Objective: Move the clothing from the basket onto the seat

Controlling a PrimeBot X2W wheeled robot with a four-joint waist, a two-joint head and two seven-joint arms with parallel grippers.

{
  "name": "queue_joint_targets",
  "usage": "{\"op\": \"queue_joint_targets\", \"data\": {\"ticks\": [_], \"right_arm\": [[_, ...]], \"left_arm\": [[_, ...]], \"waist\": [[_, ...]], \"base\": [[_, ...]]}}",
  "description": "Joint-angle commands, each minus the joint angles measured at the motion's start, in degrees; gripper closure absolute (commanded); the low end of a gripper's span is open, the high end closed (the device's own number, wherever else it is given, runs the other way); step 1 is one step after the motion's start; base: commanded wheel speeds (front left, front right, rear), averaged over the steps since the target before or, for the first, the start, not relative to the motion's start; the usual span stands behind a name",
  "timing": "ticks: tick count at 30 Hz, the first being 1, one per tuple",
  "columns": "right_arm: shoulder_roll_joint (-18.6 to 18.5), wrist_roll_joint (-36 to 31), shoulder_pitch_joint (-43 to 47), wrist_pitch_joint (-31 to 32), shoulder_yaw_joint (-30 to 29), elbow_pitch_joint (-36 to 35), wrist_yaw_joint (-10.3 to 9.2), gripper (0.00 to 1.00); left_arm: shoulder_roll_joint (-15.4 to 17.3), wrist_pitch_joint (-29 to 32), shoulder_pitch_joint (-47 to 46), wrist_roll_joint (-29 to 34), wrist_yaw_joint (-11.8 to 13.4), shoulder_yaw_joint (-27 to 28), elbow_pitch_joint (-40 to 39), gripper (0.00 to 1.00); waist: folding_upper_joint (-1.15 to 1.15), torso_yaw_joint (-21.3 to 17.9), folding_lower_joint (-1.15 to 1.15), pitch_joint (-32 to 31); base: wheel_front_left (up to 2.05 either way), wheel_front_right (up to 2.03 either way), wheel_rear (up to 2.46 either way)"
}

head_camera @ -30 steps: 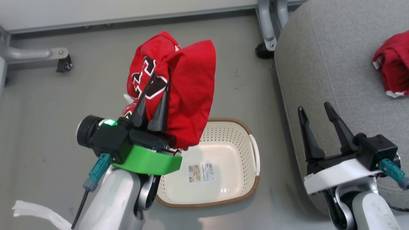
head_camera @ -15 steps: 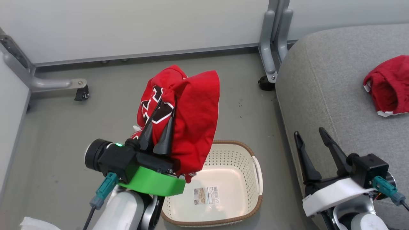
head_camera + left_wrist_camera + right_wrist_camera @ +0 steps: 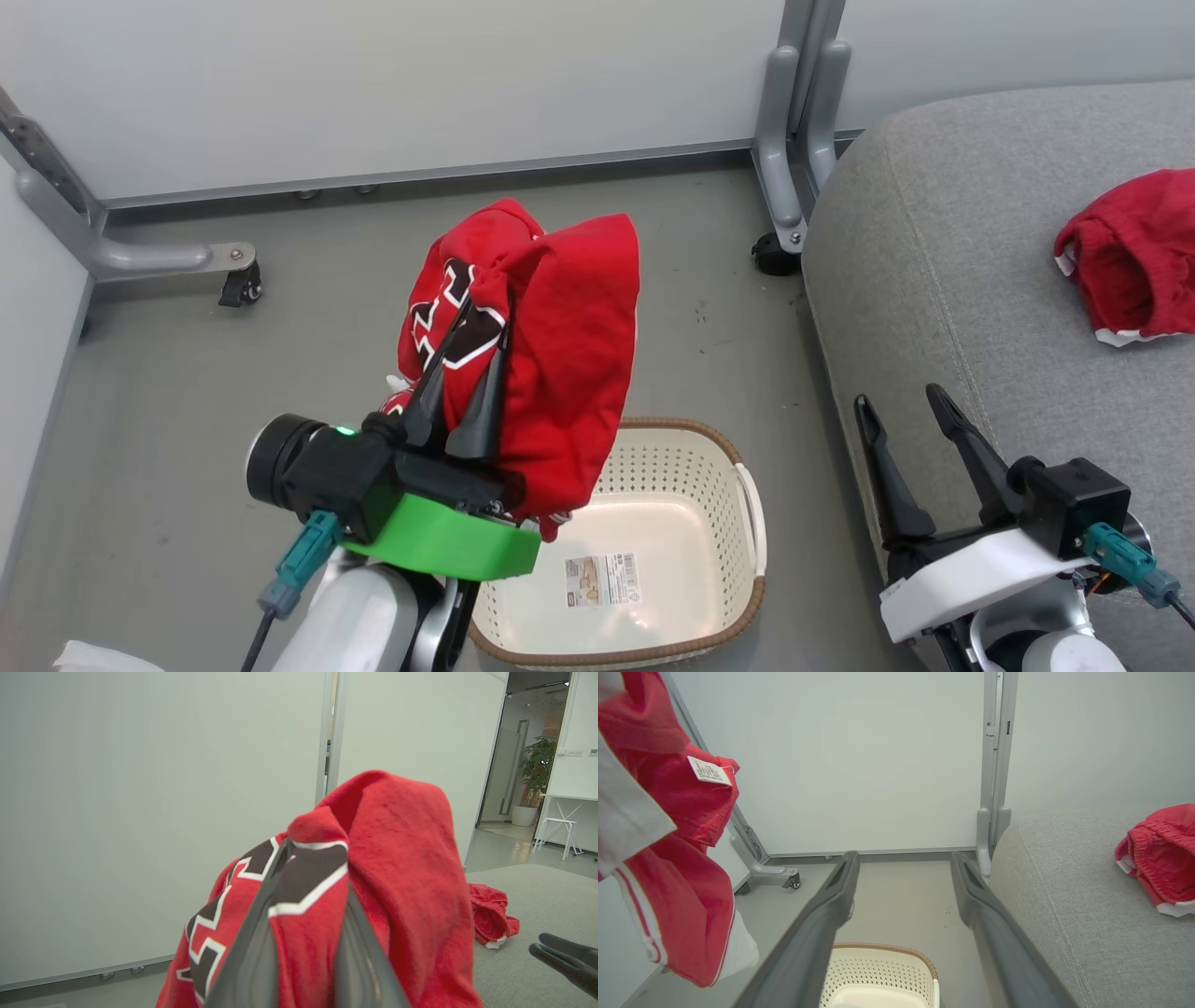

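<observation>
Grey floor [image 3: 187,392] holds the empty basket [image 3: 693,435]; your left gripper [image 3: 487,303] pinches the jersey [image 3: 574,373] aloft beside it, right gripper [image 3: 896,397] spread wide, empty, by the seat [image 3: 943,233]. Loose folds may slip or snag the rim as you swing.

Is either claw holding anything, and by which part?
The left gripper pinches the soft red fabric jersey by a bunched fold at its lettering; the open right gripper holds nothing.

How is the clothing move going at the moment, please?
Left claw shut on jersey, held above basket. Right claw open, between jersey and seat. Other garment on seat.
</observation>
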Motion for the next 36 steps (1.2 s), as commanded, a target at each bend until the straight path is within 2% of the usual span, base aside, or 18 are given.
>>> {"op": "queue_joint_targets", "data": {"ticks": [1, 9, 20, 34, 35, 36], "right_arm": [[-0.1, 0.1, 0.5, 0.1, 0.2, -0.3, -0.02, 0.00], [-1.2, 1.8, -2.5, 0.8, 5.5, -2.1, -0.02, 0.00], [-4.9, 11.2, -12.5, 2.8, 24.7, -1.7, -0.01, 0.00], [-5.5, 15.6, -25.8, 1.7, 37.7, 12.0, -0.01, 0.00], [-5.2, 16.1, -26.6, 1.2, 38.3, 13.0, -0.01, 0.46], [-5.1, 16.4, -27.1, 1.0, 38.6, 13.7, -0.01, 0.71]], "left_arm": [[0.5, 0.1, 1.0, -0.1, 0.5, 0.0, -0.2, 1.00], [0.6, -0.2, 0.2, 0.0, 0.6, 0.0, -0.7, 1.00], [0.6, -0.3, -0.4, -0.1, 0.6, -0.6, -0.2, 1.00], [0.1, -0.4, -1.6, -0.2, -0.2, -2.5, 0.7, 1.00], [0.0, -0.4, -1.7, -0.2, -0.2, -2.7, 0.8, 1.00], [0.0, -0.4, -1.7, -0.3, -0.3, -2.8, 0.9, 1.00]], "waist": [[0.00, 0.0, 0.01, 0.0], [0.00, -0.2, 0.01, 0.7], [0.00, 0.5, 0.01, 1.3], [0.00, 1.8, 0.01, 1.9], [0.00, 1.9, 0.01, 1.9], [0.00, 2.0, 0.01, 1.9]], "base": [[0.00, 0.00, 0.00], [0.00, 0.00, 0.00], [0.00, 0.00, 0.00], [0.00, 0.00, 0.00], [0.00, 0.00, 0.00], [0.00, 0.00, 0.00]]}}
